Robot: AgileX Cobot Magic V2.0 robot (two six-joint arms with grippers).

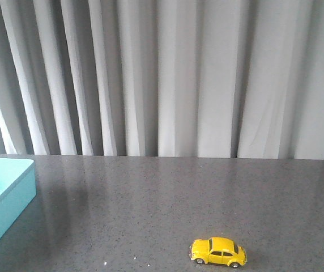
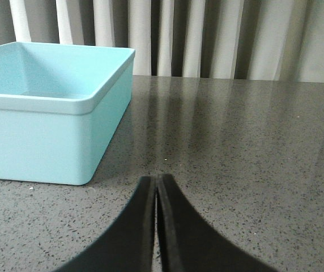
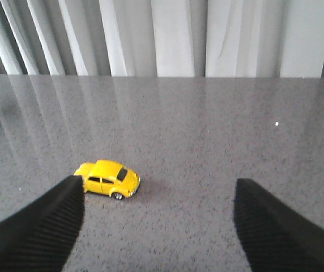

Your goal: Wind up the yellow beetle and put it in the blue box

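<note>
The yellow beetle [image 1: 218,252] stands on its wheels near the table's front edge, right of centre; in the right wrist view the yellow beetle [image 3: 109,178] sits just beyond one finger. My right gripper [image 3: 158,195] is open, above the table and short of the car, with nothing between its fingers. The blue box [image 1: 3,195] rests at the left edge of the table; the blue box [image 2: 48,113] looks empty inside as far as shows. My left gripper [image 2: 157,184] is shut on nothing, just off the box's near corner. Neither gripper shows in the front view.
The dark speckled table [image 1: 162,198] stretches back to grey pleated curtains [image 1: 167,73]. Its far edge runs along the foot of the curtains. Nothing else stands between the box and the car.
</note>
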